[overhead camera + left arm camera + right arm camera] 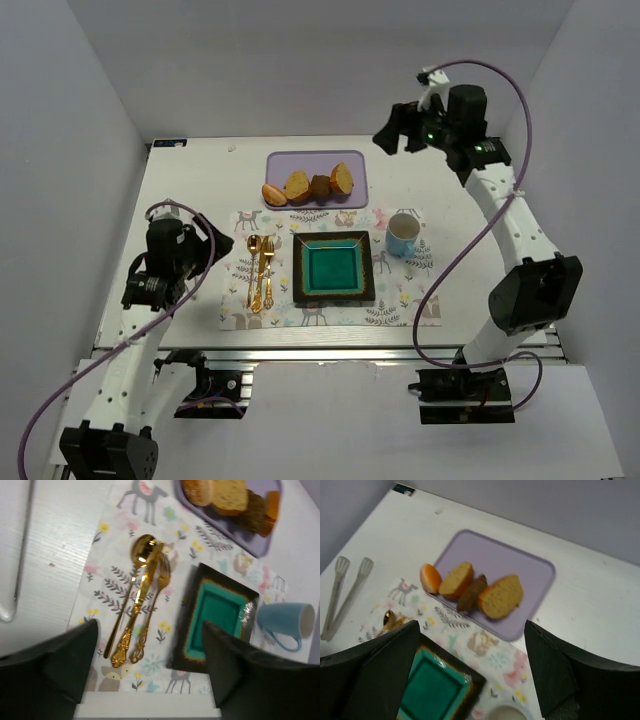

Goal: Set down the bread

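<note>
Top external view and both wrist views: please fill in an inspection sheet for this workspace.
Surface: white table with a patterned placemat laid on it.
Job's things: bread, the largest golden slice, at one end of a row of four pieces on the lavender tray.
Clutter: on the placemat, a bare teal plate, gold cutlery to its left and a blue mug to its right; tongs on the table.
Grippers: left gripper open, empty; right gripper open, empty.
Cables: a purple cable loops loosely along each arm.
Surroundings: plain pale walls on three sides.
</note>
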You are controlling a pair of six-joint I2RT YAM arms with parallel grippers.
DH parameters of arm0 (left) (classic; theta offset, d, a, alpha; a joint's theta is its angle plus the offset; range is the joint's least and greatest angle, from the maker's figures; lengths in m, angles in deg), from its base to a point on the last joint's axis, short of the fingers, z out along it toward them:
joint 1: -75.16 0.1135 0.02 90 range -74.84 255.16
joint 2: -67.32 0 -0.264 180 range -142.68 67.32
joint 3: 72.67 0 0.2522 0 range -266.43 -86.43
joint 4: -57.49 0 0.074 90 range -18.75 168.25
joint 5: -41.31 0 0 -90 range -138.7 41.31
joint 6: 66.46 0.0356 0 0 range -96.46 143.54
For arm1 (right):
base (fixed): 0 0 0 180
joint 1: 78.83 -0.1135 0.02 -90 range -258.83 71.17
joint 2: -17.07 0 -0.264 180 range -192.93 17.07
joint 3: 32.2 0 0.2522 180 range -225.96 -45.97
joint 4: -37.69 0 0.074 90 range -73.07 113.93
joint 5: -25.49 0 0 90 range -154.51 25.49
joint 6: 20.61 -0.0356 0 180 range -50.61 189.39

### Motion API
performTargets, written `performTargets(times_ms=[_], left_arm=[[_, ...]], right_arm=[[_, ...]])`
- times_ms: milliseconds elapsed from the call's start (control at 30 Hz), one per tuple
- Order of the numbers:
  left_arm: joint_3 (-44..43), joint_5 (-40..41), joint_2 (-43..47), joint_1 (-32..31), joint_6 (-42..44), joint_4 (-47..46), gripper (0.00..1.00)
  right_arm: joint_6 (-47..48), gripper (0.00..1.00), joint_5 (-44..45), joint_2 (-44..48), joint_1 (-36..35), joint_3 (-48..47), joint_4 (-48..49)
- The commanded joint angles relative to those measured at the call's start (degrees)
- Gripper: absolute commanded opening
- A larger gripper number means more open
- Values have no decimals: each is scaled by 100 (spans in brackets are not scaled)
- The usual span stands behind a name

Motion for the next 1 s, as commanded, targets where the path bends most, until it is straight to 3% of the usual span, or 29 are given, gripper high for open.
performTargets(times_ms=[0, 33, 67, 100, 133, 167, 200, 233, 267, 300, 333, 367, 400, 433, 467, 600, 967], left_arm=[[-163, 800, -414, 7, 220, 250, 81], [-172, 880, -416, -1, 229, 251, 81], [-224, 942, -607, 25, 299, 277, 57], [-259, 986, -713, 51, 326, 286, 43], [-294, 1021, -958, 199, 361, 329, 20], [-329, 943, -1091, 340, 500, 338, 13], [-330, 821, -1214, 472, 597, 321, 11], [-312, 480, -1328, 1030, 685, 303, 10], [-269, 285, -1512, 1288, 895, 269, 16], [-216, 74, -1592, 1482, 1002, 242, 28], [-224, 3, -1689, 1754, 1116, 268, 45], [-250, 28, -1916, 1817, 1317, 294, 74], [-338, 72, -2040, 1844, 1423, 373, 82], [-399, 116, -2189, 1844, 1538, 426, 86], [-444, 142, -2339, 1844, 1687, 444, 89], [-628, 439, -3059, 1853, 1908, 470, 94], [-1305, 529, -4607, 1853, 2619, 84, 94]], right_arm=[[228, 89, -892, 401, 676, 892, -336], [481, 89, -1490, 542, 924, 1147, -170], [1145, 89, -2192, 856, 1222, 1654, 154], [1308, 89, -2765, 990, 1486, 1920, 374], [1188, 86, -3101, 1104, 1880, 2167, 646], [1117, 81, -3105, 1227, 2006, 2404, 797], [1134, 55, -3131, 1263, 2111, 2450, 781], [1195, 36, -3235, 1281, 2260, 2468, 720], [1257, 23, -3236, 1307, 2297, 2485, 632], [1475, 12, -3228, 1325, 2315, 2512, 414], [1616, 17, -3254, 1343, 2323, 2521, 290], [1705, 28, -3306, 1412, 2323, 2564, 228], [1714, 64, -3315, 1439, 2323, 2695, 219], [1714, 81, -3307, 1466, 2323, 2757, 218], [1697, 89, -3307, 1509, 2323, 2819, 227], [1495, 89, -3368, 1536, 2323, 3083, 289], [1047, 89, -3526, 1457, 2323, 3215, 579]])
